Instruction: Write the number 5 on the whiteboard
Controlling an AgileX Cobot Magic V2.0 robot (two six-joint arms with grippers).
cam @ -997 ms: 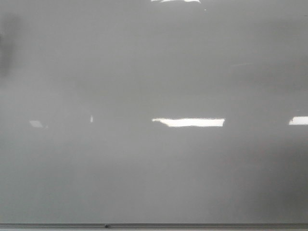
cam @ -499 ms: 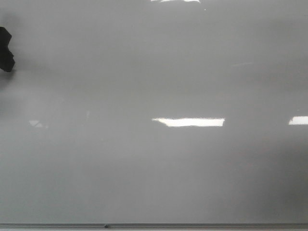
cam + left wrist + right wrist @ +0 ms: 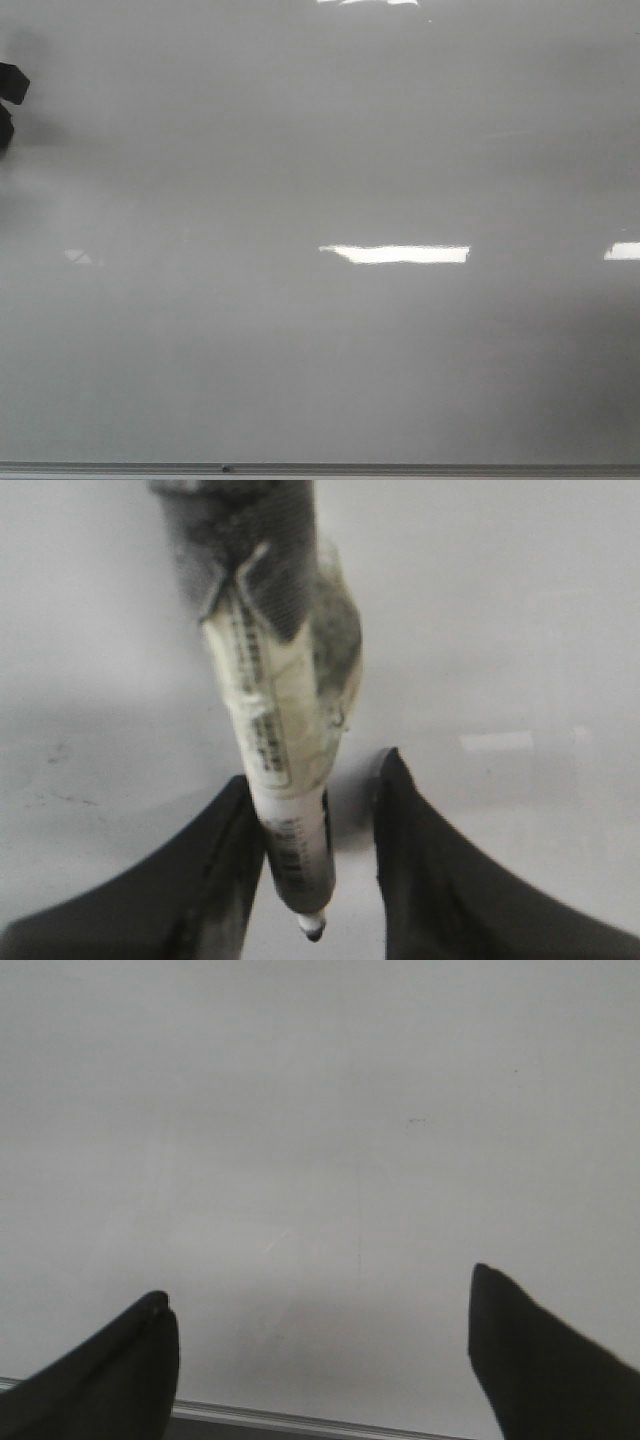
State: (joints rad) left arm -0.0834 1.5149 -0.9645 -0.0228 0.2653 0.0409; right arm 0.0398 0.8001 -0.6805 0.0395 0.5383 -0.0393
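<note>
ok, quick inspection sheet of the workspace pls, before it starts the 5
Surface: whiteboard glossy grey, light reflections, frame edge along the bottom.
Job's things: marker in the left gripper, tip uncapped; no 5 seen on the board.
Clutter: nothing seen beyond faint smudges in the wrist views.
Grippers: left shut on the marker, showing at the front view's left edge; right gripper open, empty, facing the board.
Cables: nothing seen.
Surroundings: nothing seen beyond the board.

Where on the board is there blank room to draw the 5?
Nearly everywhere. The whiteboard is bare from its grey bottom frame up past the bright reflection; no 5 shows yet. Only the upper left edge is taken, where the left hand pokes in with the marker.
</note>
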